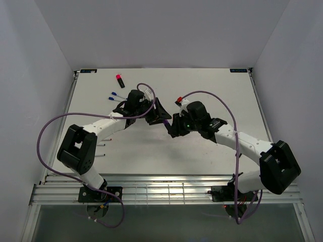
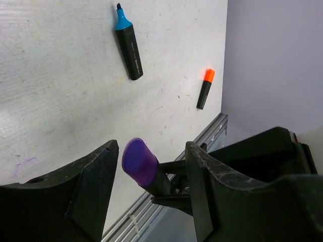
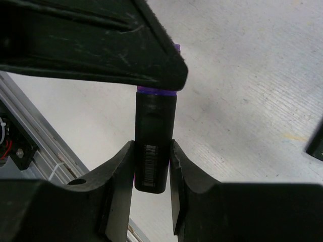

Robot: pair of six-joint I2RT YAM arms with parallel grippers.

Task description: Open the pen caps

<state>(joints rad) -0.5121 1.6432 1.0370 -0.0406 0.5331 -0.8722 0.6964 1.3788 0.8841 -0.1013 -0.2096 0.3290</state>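
My right gripper (image 3: 151, 146) is shut on a stubby black marker (image 3: 150, 161) and holds it above the table. The marker's purple cap (image 2: 140, 161) points up between the jaws of my left gripper (image 2: 151, 151). Those jaws are open, with a gap on each side of the cap. In the right wrist view a left finger (image 3: 101, 45) hides most of the purple cap (image 3: 156, 91). In the top view the two grippers (image 1: 157, 112) (image 1: 171, 127) meet over the table's middle, with the purple cap (image 1: 166, 122) between them.
A black marker with a bare cyan tip (image 2: 128, 45) and an orange-capped marker (image 2: 206, 88) lie on the table below. A pink-capped marker (image 1: 120, 79) and two blue-capped thin pens (image 1: 113, 96) lie at the back left. A red-capped item (image 1: 179, 99) lies by the right arm's cable.
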